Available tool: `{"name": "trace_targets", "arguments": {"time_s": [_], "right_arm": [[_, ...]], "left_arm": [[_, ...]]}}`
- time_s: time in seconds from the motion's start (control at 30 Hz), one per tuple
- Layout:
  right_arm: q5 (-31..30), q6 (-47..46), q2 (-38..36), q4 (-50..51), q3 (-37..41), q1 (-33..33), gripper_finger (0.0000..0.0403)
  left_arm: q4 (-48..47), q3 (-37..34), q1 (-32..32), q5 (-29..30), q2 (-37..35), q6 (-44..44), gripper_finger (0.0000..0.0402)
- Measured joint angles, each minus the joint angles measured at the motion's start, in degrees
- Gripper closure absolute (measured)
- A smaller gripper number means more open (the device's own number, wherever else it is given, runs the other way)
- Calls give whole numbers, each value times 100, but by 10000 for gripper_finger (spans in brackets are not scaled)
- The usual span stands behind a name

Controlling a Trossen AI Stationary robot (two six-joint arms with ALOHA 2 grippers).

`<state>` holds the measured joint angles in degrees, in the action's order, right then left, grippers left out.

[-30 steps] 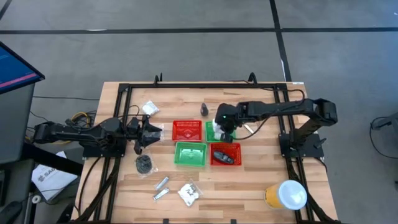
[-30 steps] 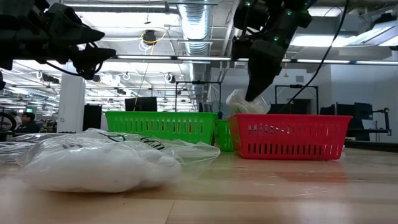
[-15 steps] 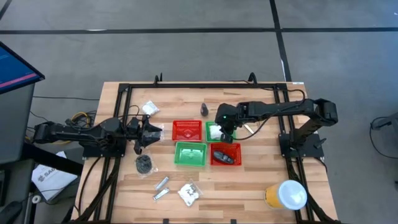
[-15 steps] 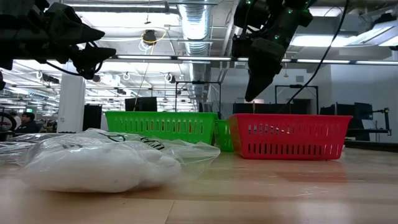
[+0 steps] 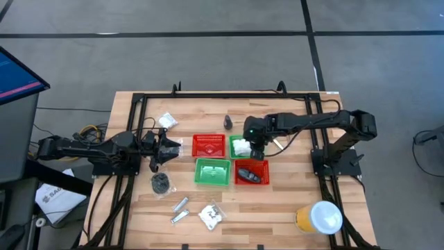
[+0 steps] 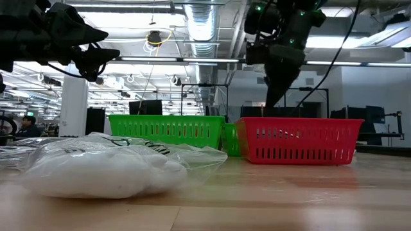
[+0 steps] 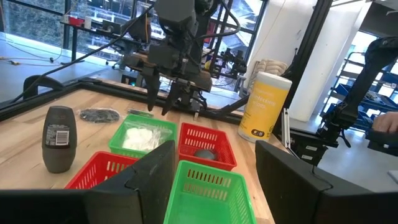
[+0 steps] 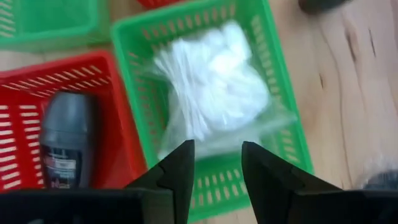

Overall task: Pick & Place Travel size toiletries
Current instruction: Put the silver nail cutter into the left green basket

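Observation:
A white crinkly packet (image 8: pixel 211 81) lies in the far green basket (image 5: pixel 241 147), resting on its bottom. My right gripper (image 8: pixel 217 165) hangs above that basket's near rim, pointing steeply down, open with nothing between its fingers. A dark mini bottle (image 8: pixel 62 143) lies in the near red basket (image 5: pixel 251 171). Another dark bottle (image 7: pixel 59 137) stands on the table beyond the baskets. On the left lie a white packet (image 5: pixel 166 120), a black coil (image 5: pixel 161 182), silver tubes (image 5: pixel 180 208) and another packet (image 5: pixel 211 216). My left gripper (image 5: pixel 163 147) waits open at the table's left, pointing level toward the baskets.
A second red basket (image 5: pixel 208 146) and a second green basket (image 5: pixel 212 171) sit beside the other two at the table's middle. A yellow tub with a white lid (image 5: pixel 319 217) stands at the near right corner. A black frame (image 5: pixel 139 97) runs around the table.
My right gripper has opened and let go of the white packet, which has dropped from between its fingers into the far green basket. The gripper has then tipped a little and swung slightly toward the table's right edge, staying above the baskets.

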<state>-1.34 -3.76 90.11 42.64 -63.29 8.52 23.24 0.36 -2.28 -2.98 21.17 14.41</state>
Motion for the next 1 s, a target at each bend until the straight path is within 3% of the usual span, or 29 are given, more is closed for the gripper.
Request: {"name": "trace_targets", "arguments": {"time_s": [0.47, 1.0], "right_arm": [[-2, -377, -267, 567, 118, 623, 280], [-7, -1105, -1266, 545, 1412, 1103, 280]], "left_arm": [[-2, -2, 0, -1, 0, -1, 188], [0, -2, 0, -2, 0, -22, 188]]}}
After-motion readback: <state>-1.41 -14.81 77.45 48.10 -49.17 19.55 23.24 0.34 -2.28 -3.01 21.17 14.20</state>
